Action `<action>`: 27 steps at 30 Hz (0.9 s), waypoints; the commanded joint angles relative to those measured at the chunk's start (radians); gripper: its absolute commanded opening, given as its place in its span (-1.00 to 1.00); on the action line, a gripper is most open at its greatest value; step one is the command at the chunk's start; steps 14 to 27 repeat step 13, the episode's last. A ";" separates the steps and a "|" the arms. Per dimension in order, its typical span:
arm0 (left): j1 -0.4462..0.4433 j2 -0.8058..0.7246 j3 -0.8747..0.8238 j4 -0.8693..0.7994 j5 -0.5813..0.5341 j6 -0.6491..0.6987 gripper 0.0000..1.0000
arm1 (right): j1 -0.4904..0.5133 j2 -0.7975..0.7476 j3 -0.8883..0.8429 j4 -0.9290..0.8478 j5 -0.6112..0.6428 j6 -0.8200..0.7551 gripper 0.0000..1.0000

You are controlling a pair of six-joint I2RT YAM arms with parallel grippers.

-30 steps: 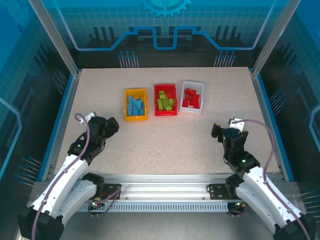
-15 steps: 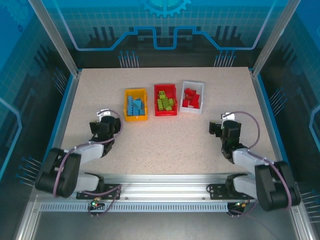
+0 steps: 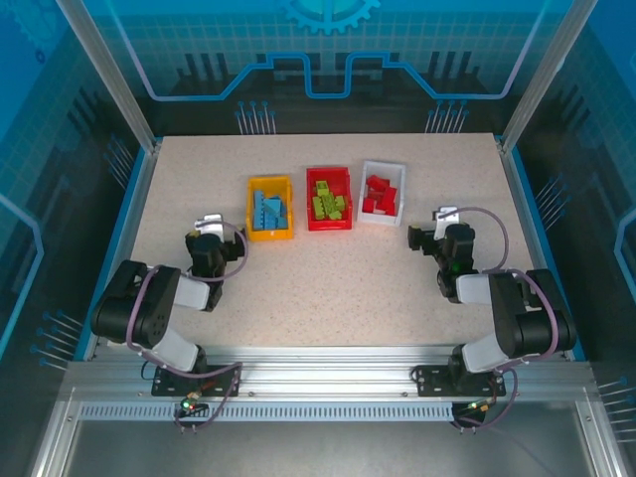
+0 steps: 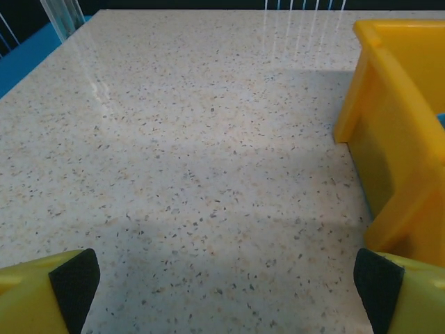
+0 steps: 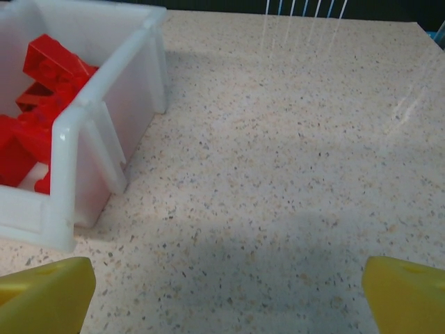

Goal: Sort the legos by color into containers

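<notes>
Both arms have folded back toward their bases since the earlier frame. This brings the left hand point(image 4: 226, 285) and the right hand point(image 5: 226, 285) low over the tabletop point(image 3: 328, 288), each with fingers spread wide and holding nothing. The left hand sits near the yellow bin point(image 3: 270, 236) of blue legos point(image 3: 270, 209). The right hand faces the white bin point(image 5: 104, 104) of red legos point(image 5: 42, 90). Green legos point(image 3: 328, 202) lie in the red bin point(image 3: 329, 227) between them.

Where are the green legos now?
In the top view, the green legos lie in the red bin, between the yellow bin on its left and the white bin on its right.
</notes>
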State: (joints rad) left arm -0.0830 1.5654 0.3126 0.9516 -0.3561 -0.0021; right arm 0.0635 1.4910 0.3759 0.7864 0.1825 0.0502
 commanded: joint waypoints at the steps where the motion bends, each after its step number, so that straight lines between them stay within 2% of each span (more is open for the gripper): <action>1: 0.073 -0.018 0.049 0.006 0.136 -0.051 0.98 | 0.009 0.009 0.031 0.010 0.013 -0.015 1.00; 27: 0.073 -0.014 0.048 0.000 0.131 -0.045 0.98 | 0.007 0.008 0.031 0.010 0.011 -0.015 1.00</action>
